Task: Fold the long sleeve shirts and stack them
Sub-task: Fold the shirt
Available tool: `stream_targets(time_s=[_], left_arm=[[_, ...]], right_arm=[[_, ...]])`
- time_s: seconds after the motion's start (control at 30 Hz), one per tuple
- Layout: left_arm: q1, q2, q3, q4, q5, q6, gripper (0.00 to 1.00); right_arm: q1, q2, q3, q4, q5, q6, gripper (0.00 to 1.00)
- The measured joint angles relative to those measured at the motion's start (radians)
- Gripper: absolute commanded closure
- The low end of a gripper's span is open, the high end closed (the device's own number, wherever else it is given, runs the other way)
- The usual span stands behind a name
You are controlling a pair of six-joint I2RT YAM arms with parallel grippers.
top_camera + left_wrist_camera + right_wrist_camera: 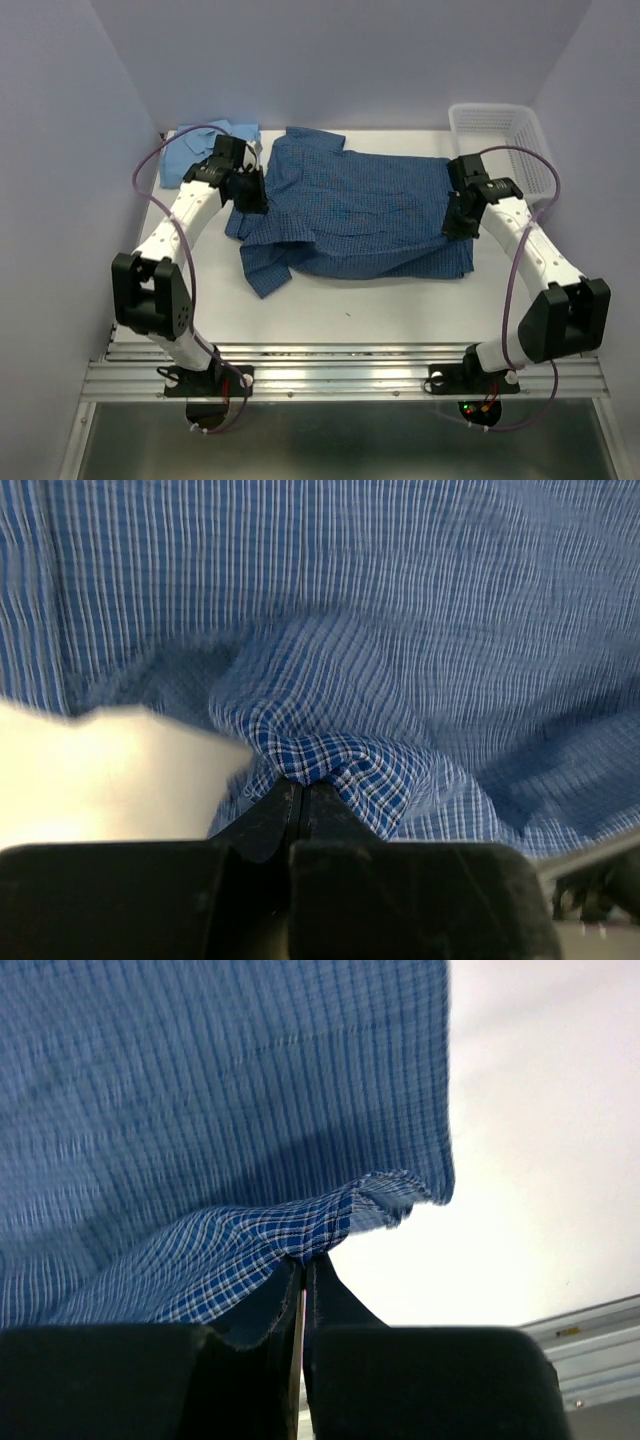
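- Dark blue checked shirt (360,215) lies spread across the middle of the white surface (350,310). It reaches from one arm to the other, and a rumpled flap of it trails toward the near left.
- Left claw (303,783) is pinched closed on a raised fold of the checked cloth at the shirt's left side — its wrist view shows the fabric puckered up right at the fingertips.
- Right claw (303,1258) is likewise clamped on the cloth, at the shirt's right edge near a corner. The cloth is lifted a little there, with bare surface beyond it.
- Light sky-blue shirt (205,148) sits crumpled in the far left corner, behind the left arm — whether it touches the checked one cannot be told.
- White mesh basket (500,140) stands in the far right corner, just behind the right arm's wrist.
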Motion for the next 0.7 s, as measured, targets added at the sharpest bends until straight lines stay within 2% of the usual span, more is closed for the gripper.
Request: stream_targets(time_s=[0.17,0.3,0.5,0.7], left_arm=[[0.007,0.275,0.300,0.000,-0.043,-0.012,1.00],[0.014,0.425,0.429,-0.003,-0.083,-0.043,1.00],[0.020,0.570,0.594,-0.022,-0.089,-0.076,1.00],[0.020,0.596,0.651,-0.014,-0.089,-0.084,1.00]], right_arm=[[0.000,0.184,0.099,0.067,0.125,0.030,0.99],[0.000,0.314,0.120,0.100,0.177,0.039,0.99],[-0.008,0.457,0.211,0.134,0.254,0.049,0.99],[-0.011,0.459,0.230,0.203,0.281,0.051,0.99]])
